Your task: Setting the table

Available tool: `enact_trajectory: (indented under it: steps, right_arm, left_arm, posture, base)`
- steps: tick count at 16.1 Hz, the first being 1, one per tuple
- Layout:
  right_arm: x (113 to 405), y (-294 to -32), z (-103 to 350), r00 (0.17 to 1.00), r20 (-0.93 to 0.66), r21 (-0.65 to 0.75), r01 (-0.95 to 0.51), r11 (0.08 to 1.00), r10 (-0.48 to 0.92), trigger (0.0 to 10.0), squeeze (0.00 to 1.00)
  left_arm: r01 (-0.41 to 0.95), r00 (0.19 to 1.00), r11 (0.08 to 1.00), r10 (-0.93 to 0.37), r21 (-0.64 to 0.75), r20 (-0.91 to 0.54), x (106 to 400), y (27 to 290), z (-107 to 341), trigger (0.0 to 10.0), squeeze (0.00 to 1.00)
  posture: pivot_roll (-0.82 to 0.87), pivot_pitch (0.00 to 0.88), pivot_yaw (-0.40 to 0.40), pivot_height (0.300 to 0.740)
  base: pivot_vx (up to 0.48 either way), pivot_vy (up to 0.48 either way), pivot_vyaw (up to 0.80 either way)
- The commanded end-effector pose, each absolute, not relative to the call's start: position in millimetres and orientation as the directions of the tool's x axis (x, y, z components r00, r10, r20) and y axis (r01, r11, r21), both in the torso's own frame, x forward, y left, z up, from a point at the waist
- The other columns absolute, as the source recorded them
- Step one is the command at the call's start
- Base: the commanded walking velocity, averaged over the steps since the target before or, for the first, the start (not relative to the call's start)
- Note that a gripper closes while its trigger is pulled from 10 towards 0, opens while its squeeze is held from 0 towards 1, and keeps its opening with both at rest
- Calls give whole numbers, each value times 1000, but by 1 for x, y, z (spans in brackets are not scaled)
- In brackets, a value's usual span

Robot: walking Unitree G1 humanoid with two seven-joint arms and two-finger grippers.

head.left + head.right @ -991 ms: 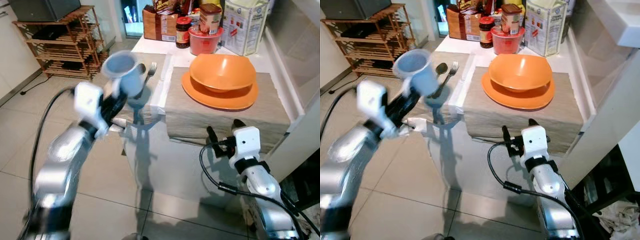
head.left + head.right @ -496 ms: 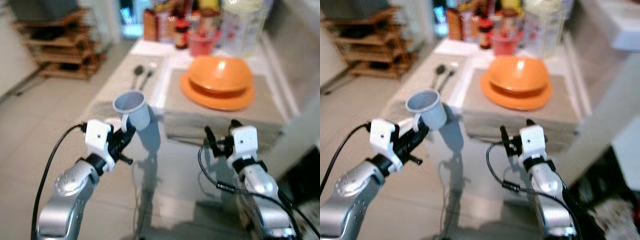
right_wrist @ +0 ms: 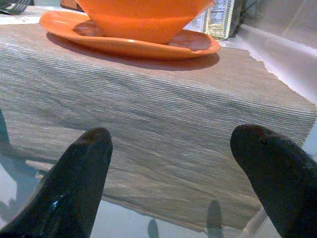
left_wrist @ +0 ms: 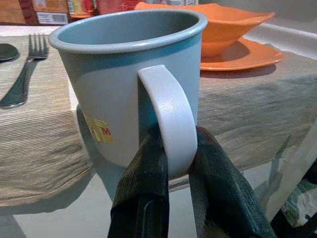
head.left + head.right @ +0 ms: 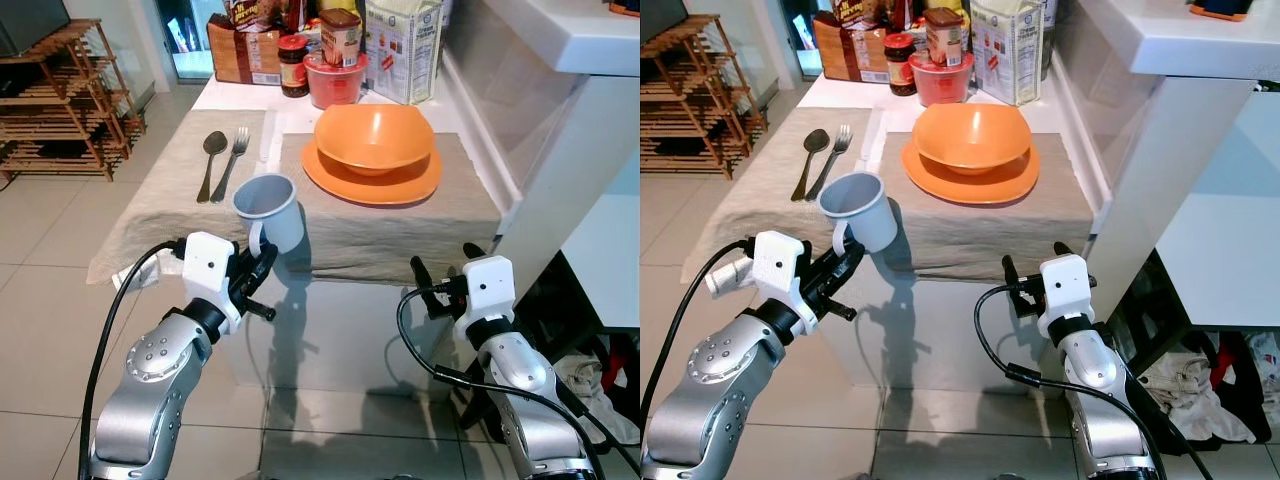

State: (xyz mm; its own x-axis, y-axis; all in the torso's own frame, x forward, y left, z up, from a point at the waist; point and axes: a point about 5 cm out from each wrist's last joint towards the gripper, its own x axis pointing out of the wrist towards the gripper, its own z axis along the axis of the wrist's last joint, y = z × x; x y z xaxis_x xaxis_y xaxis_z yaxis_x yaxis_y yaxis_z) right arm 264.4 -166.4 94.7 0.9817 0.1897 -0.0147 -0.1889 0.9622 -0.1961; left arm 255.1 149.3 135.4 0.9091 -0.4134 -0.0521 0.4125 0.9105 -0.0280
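Mug (image 5: 268,210) is what you are carrying now, pinched by its handle in the left gripper (image 4: 168,163), whose two black fingers are pressing together on either side of the loop. Compared with a second ago, when the mug was riding high and tilted in front of the fork, it is now sitting lower and upright, hovering just beside the near edge of the worktop (image 5: 150,215) and not yet touching the cloth. The whole view has also shifted and sharpened, so you are looking at a camera that has been moving and is now settling, with the setting squarely ahead. That is putting you close to the placing step: the bare cloth between the fork (image 5: 230,160) and spoon (image 5: 210,160) on the left and the orange bowl (image 5: 374,135) on its orange plate (image 5: 372,185) is looking like the natural spot. The right gripper (image 3: 173,163) is waiting with fingers spread wide, holding nothing, facing the cloth's front edge below the plate. You are not being shown the mug's base or the gap beneath it, and the jars and boxes at the back are too crowded to read.
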Motion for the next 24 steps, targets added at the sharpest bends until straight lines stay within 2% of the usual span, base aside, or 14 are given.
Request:
enact_trajectory:
  steps: [1, 5, 12, 21, 24]
  right_arm:
    - [266, -164, 94, 978, -20, -199, -208, 958, 209, 10000, 0]
    - [268, -163, 91, 977, -29, -195, -215, 957, 213, 10000, 0]
    - [269, -163, 90, 975, -37, -191, -223, 956, 220, 10000, 0]
    - [271, -163, 89, 975, -41, -193, -224, 955, 220, 10000, 0]
    - [270, -163, 89, 974, -42, -193, -225, 955, 221, 10000, 0]
  left_arm:
    - [381, 923, 924, -381, -20, -53, 256, 154, 135, 0, 0]
    - [305, 952, 952, -306, -27, -17, 261, 161, 139, 0, 0]
    - [287, 958, 954, -287, -84, 13, 272, 156, 145, 0, 0]
    - [279, 960, 958, -279, -71, 11, 278, 156, 145, 0, 0]
    - [279, 960, 958, -278, -70, 20, 280, 157, 147, 0, 0]
  posture:
    - [-13, 0, 53, 740]
    - [-7, 0, 48, 740]
    - [-14, 0, 46, 740]
    - [-15, 0, 46, 740]
    - [-15, 0, 48, 740]
  base:
    - [0, 0, 0]
    - [0, 0, 0]
    - [0, 0, 0]
    - [-338, 0, 0]
    - [-91, 0, 0]
